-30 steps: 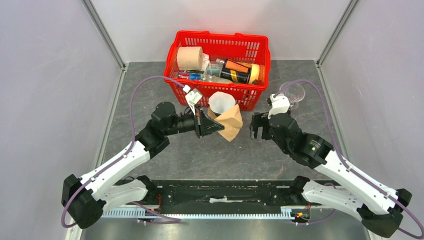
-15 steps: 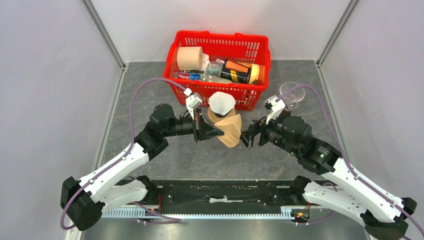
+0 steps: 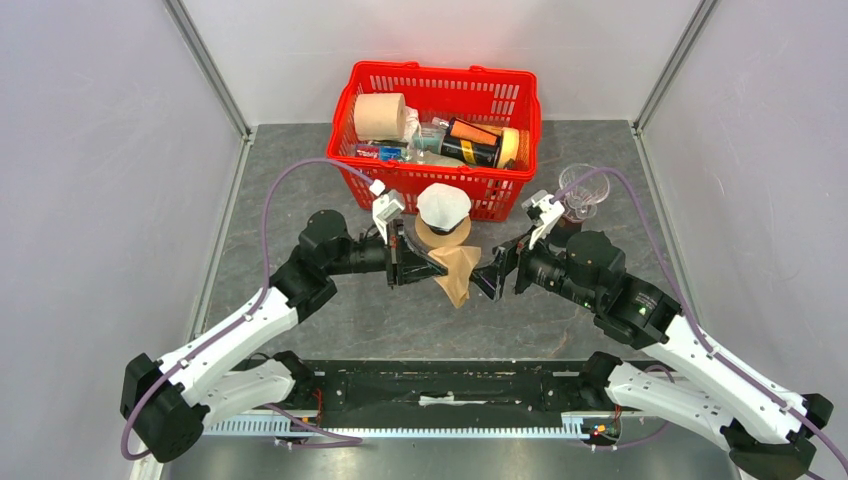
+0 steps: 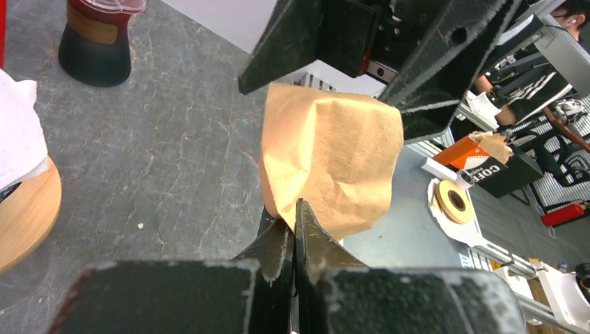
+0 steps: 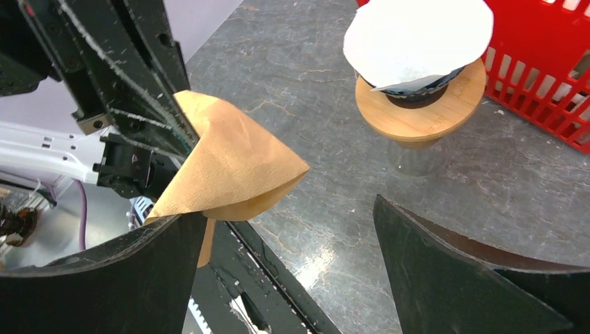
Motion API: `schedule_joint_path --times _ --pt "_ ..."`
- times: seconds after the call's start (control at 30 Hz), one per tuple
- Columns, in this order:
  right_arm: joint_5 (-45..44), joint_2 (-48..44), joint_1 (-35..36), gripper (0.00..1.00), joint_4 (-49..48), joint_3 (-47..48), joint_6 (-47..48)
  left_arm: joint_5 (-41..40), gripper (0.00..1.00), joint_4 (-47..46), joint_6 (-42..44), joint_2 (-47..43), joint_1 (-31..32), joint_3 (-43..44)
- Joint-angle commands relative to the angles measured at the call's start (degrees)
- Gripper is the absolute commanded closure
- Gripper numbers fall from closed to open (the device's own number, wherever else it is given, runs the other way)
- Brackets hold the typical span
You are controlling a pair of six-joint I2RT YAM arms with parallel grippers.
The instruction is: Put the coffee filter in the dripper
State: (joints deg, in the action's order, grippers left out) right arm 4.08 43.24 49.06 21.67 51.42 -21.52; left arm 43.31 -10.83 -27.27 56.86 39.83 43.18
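My left gripper (image 3: 432,266) is shut on the edge of a brown paper coffee filter (image 3: 458,274) and holds it in the air just in front of the dripper (image 3: 443,234). The dripper has a wooden collar and a white filter (image 3: 443,204) lying in its cone. In the left wrist view the jaws (image 4: 296,224) pinch the brown filter (image 4: 332,163). My right gripper (image 3: 488,275) is open, right beside the brown filter. In the right wrist view (image 5: 292,268) the filter (image 5: 233,167) sits above its left finger (image 5: 104,278), and the dripper (image 5: 417,104) is beyond.
A red basket (image 3: 440,80) with a paper roll, cans and bottles stands right behind the dripper. A clear glass vessel (image 3: 583,188) stands on a dark base at the right of the basket, behind my right arm. It also shows in the left wrist view (image 4: 96,42).
My right arm swung left and brought its open gripper up to the brown filter. My left gripper turned and moved the filter slightly towards the near side.
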Motion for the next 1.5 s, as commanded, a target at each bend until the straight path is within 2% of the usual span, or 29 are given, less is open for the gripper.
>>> schedule_joint_path --times 0.0,0.13,0.5,0.7,1.47 --pt "-6.4 -0.7 0.0 0.03 -2.0 1.6 -1.7 3.8 0.98 -3.8 2.6 -2.0 -0.2 -1.1" --pt "-9.3 -2.2 0.0 0.03 0.4 1.9 -1.6 3.6 0.98 -3.8 3.0 -3.1 -0.2 -1.5" --pt "-10.1 -2.6 0.0 0.03 5.0 3.7 -1.1 2.7 0.98 -3.4 3.0 -2.9 -0.2 -1.0" --pt "-9.4 -2.4 0.0 0.03 8.4 5.5 -0.7 2.1 0.98 -2.9 3.4 -2.6 -0.2 -0.7" --pt "-7.0 -0.6 0.0 0.03 11.9 7.7 0.3 0.5 0.98 -0.7 4.5 -1.9 -0.2 0.1"
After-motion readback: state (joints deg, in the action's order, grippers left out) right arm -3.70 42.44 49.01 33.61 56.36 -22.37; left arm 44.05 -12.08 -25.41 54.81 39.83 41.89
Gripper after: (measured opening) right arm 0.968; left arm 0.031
